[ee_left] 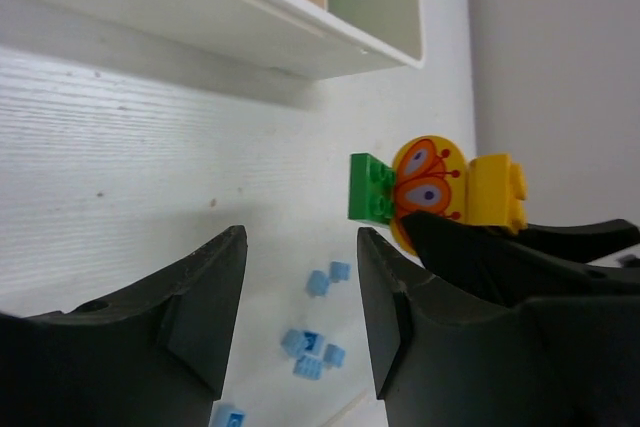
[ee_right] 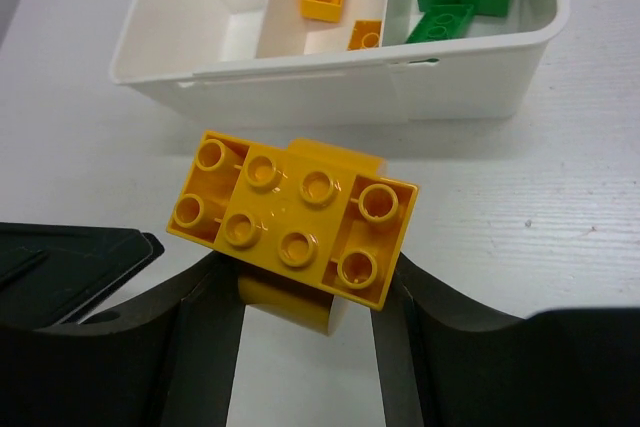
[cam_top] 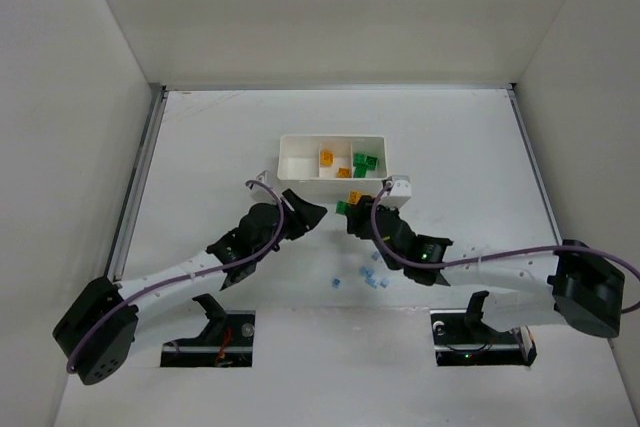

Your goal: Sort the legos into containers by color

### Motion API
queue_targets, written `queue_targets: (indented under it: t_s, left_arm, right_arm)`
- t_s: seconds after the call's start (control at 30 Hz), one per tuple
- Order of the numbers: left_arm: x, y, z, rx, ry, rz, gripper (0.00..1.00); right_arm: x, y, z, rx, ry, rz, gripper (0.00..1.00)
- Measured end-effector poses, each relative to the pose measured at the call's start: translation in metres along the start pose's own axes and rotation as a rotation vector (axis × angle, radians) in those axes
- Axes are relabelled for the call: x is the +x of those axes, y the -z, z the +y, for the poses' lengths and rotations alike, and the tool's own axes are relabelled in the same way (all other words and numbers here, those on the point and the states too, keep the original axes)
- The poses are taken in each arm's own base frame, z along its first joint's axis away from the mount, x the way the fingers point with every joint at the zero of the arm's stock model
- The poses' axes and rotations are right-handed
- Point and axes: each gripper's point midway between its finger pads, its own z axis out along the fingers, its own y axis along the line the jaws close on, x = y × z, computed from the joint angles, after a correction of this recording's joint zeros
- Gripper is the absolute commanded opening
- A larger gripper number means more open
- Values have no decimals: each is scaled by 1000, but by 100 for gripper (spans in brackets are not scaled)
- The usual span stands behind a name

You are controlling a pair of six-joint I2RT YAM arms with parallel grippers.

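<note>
Step, as we judge it: left gripper takes hold of the green brick joined to the yellow piece, to pull them apart. The tray point(cam_top: 305, 173) sits at upper centre of the top view. Its middle bay holds yellow-orange, the right green, the left nothing. Once the bricks are apart, we would clear the near wall, centre, and release low. The right arm reaches in from lower right, the right gripper point(cam_top: 356, 217) clamped on the yellow brick point(ee_right: 295, 212) just below the tray. The left gripper point(ee_left: 300, 277) is alongside, jaws apart, empty. Blue bricks point(cam_top: 370, 277) lie loose at lower centre.
</note>
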Motion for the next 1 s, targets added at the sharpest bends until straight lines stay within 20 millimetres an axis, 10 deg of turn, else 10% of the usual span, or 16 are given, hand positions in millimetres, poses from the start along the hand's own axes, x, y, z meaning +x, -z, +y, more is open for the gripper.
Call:
queue_targets:
  t_s: [1.0]
  left_arm:
    - [2,-18,-38,157,161,17,5]
  right_arm:
    - [-26,25,19,-209,-136,-3,37]
